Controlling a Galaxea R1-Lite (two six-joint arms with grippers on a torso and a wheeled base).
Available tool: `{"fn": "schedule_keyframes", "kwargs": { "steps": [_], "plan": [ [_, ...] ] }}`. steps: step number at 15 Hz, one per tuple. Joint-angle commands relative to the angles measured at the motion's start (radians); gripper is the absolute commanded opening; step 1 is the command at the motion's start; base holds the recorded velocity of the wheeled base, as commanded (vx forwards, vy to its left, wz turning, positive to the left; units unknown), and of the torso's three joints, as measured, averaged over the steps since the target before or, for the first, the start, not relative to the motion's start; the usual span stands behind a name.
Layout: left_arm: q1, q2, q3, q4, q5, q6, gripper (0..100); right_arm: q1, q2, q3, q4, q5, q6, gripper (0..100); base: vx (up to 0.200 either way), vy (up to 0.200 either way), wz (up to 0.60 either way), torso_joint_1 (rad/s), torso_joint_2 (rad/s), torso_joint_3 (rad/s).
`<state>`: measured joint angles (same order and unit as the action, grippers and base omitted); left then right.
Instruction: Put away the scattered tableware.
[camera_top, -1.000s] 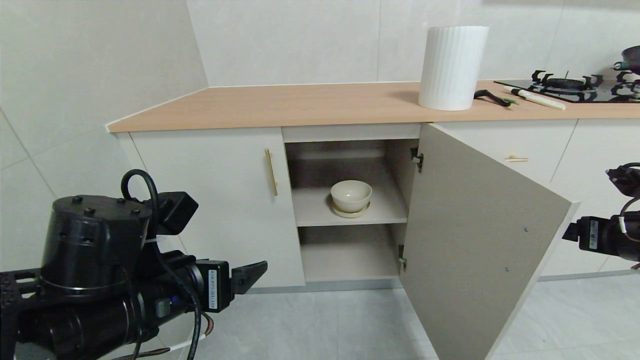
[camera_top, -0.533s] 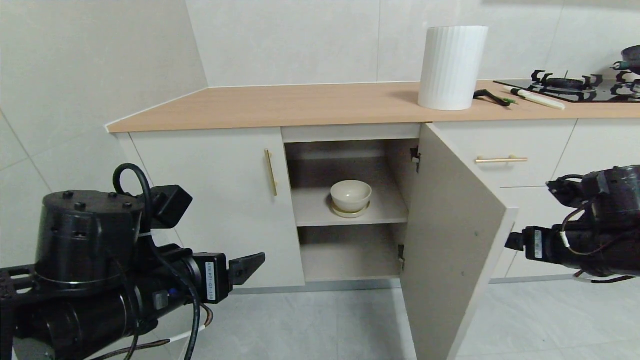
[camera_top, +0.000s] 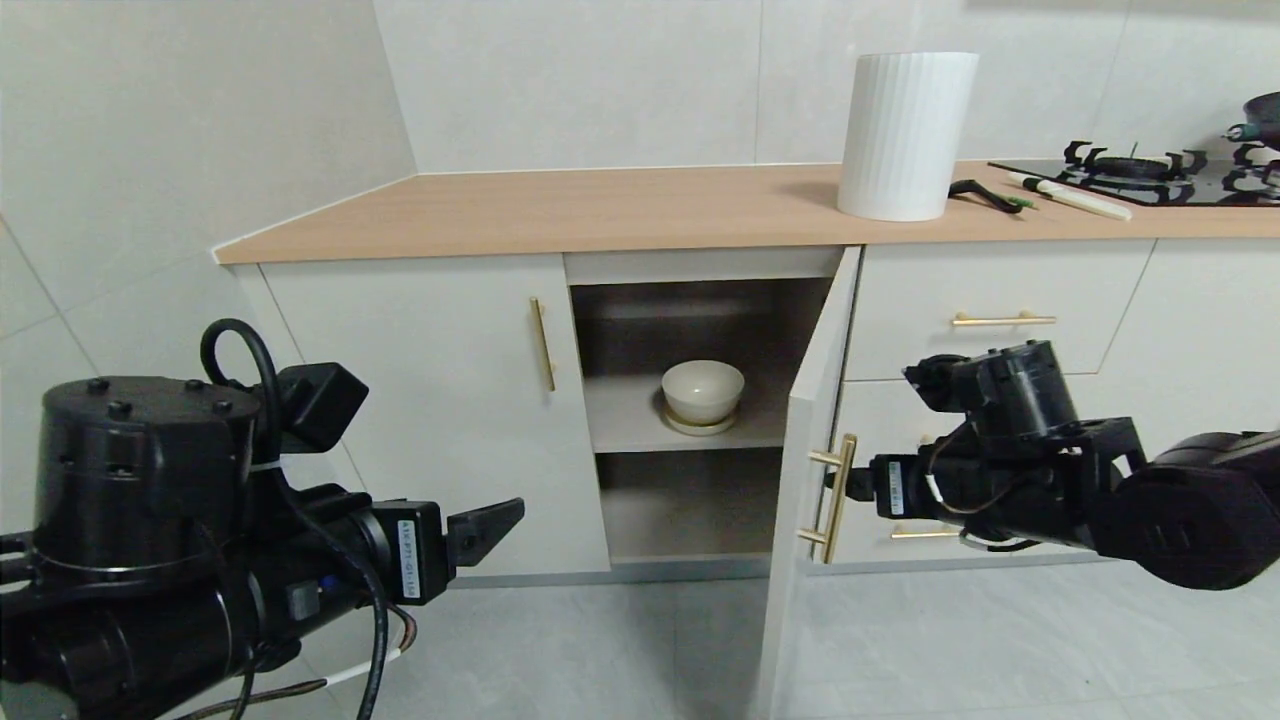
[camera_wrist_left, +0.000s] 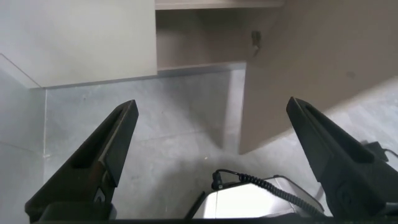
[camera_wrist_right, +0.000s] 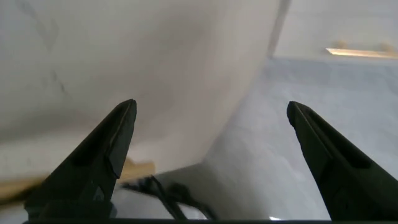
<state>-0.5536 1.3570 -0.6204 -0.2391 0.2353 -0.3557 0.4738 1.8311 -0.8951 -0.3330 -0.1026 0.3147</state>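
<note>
The bowl (camera_top: 702, 390) sits on the cabinet shelf (camera_top: 625, 418); my right tool (camera_wrist_right: 210, 111), spread wide and empty, is at the door (camera_top: 808, 400) by its handle (camera_top: 832, 497). I reckon a flat, steady push near that edge closes it cleanly.

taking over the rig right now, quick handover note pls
Left gripper: open, empty, held low, left of the cabinet opening.
Right gripper: open, empty, at the outer face of the cabinet door by its gold handle; contact unclear.
Things: bowl sits on a plate on the middle shelf.
Done: bowl and plate are stowed.
Left: the door is ajar; it probably needs pushing fully shut.
</note>
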Motion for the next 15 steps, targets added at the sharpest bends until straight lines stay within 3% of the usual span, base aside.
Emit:
{"fn": "schedule_keyframes", "kwargs": {
  "steps": [1, 9, 15],
  "plan": [
    [0.0, -0.007, -0.001, 0.0, 0.001, 0.0, 100, 0.019, 0.114, -0.084, -0.009, 0.0, 0.023, 100, 0.0, 0.0, 0.0, 0.0, 0.0, 0.0],
    [0.001, -0.01, 0.001, 0.004, 0.007, 0.004, 100, 0.019, 0.234, -0.228, -0.009, 0.006, 0.055, 100, 0.0, 0.0, 0.0, 0.0, 0.0, 0.0],
    [0.001, -0.007, 0.001, 0.006, 0.007, 0.006, 100, 0.019, 0.26, -0.275, -0.009, 0.006, 0.067, 100, 0.2, 0.0, 0.0, 0.0, 0.0, 0.002]
  ]
}}
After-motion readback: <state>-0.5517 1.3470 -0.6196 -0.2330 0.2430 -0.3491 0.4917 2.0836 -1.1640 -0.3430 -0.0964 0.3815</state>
